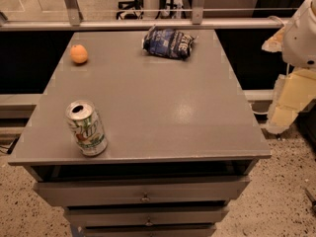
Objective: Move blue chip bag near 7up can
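The blue chip bag [168,43] lies crinkled at the far edge of the grey cabinet top [163,107], right of centre. The 7up can [86,128] stands upright at the near left corner, far from the bag. My gripper [285,110] hangs off the cabinet's right side, past its right edge, below the white arm housing [302,33]. It is well apart from the bag and the can and holds nothing that I can see.
A small round orange fruit [79,54] sits at the far left of the top. Drawers with small knobs [144,198] are below the front edge. A metal rail [148,24] runs behind the cabinet. Speckled floor surrounds it.
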Controlling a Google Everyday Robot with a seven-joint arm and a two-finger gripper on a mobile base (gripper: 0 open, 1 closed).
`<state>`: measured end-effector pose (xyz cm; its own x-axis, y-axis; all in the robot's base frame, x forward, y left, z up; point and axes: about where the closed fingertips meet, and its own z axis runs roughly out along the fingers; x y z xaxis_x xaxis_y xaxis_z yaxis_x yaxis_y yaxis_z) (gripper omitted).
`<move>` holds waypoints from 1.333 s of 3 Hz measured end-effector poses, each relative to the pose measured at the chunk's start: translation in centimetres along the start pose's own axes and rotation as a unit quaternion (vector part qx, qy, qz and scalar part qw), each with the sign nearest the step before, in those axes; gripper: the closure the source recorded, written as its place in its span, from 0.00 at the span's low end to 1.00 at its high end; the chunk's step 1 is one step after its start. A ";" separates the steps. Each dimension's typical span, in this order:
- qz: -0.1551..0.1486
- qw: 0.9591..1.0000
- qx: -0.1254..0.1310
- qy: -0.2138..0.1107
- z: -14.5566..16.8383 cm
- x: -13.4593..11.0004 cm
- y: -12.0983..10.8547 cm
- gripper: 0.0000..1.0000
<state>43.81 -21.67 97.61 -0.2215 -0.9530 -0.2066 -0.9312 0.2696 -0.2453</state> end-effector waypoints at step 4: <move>-0.004 0.989 0.093 -0.114 7.1 -7.3 -14.4 0.00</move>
<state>60.92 -17.64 95.90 -0.1234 -0.9055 -0.4060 -0.8591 0.3023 -0.4129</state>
